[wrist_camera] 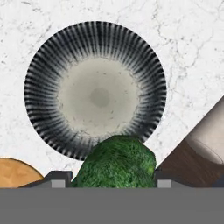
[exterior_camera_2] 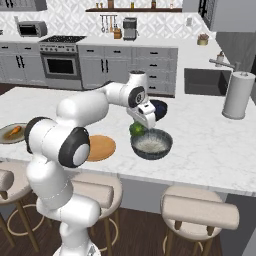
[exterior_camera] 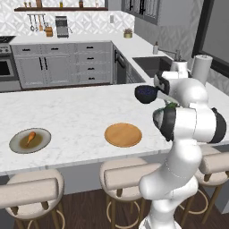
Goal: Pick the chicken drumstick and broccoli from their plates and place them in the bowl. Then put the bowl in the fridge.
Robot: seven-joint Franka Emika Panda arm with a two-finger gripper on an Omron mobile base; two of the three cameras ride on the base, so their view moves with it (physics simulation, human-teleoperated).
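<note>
My gripper (exterior_camera_2: 138,128) is shut on the dark green broccoli (exterior_camera_2: 135,129), which hangs just above the near left rim of the grey patterned bowl (exterior_camera_2: 150,155). In the hand view the broccoli (wrist_camera: 116,162) sits between the fingertips (wrist_camera: 57,179), with the bowl (wrist_camera: 43,78) below and its pale inside bare. A sliver of the broccoli (exterior_camera: 171,105) shows beside the arm. The orange-brown chicken drumstick (exterior_camera: 30,137) lies on the grey-rimmed plate (exterior_camera: 18,144) at the counter's far left. The wooden plate (exterior_camera: 123,134) is bare.
A small dark navy bowl (exterior_camera_2: 159,109) stands just behind the grey bowl. A paper towel roll (exterior_camera_2: 238,95) and a sink (exterior_camera_2: 207,81) are to the right. Padded stools (exterior_camera_2: 197,210) line the counter's near edge.
</note>
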